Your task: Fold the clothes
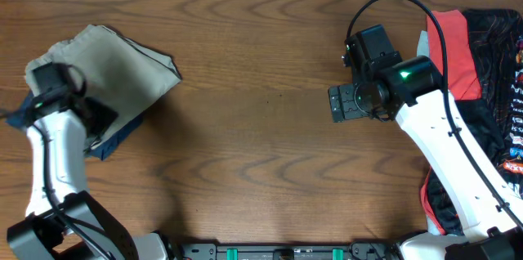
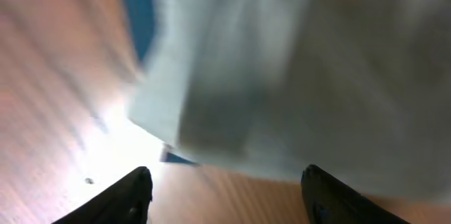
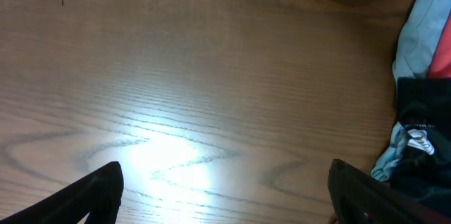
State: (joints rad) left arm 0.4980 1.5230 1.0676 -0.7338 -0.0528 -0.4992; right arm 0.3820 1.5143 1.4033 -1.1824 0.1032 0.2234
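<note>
The folded khaki-grey shorts [image 1: 106, 68] lie at the table's far left on top of a navy garment [image 1: 118, 133]. In the left wrist view the khaki cloth [image 2: 282, 69] fills the upper frame, blurred, with a navy edge [image 2: 137, 5] beside it. My left gripper [image 2: 225, 196] is open and empty over the cloth's edge; in the overhead view it [image 1: 78, 109] sits at the pile's near-left side. My right gripper [image 3: 225, 196] is open and empty over bare table [image 1: 347, 103]. A heap of red [image 1: 458, 47], black printed [image 1: 498, 88] and light-blue [image 3: 416, 34] pieces lies at the right.
The wooden table [image 1: 261, 154] stretches between the two piles. The right arm's white link [image 1: 458, 162] crosses over the heap of clothes at the right edge. The arm bases stand along the front edge [image 1: 270, 252].
</note>
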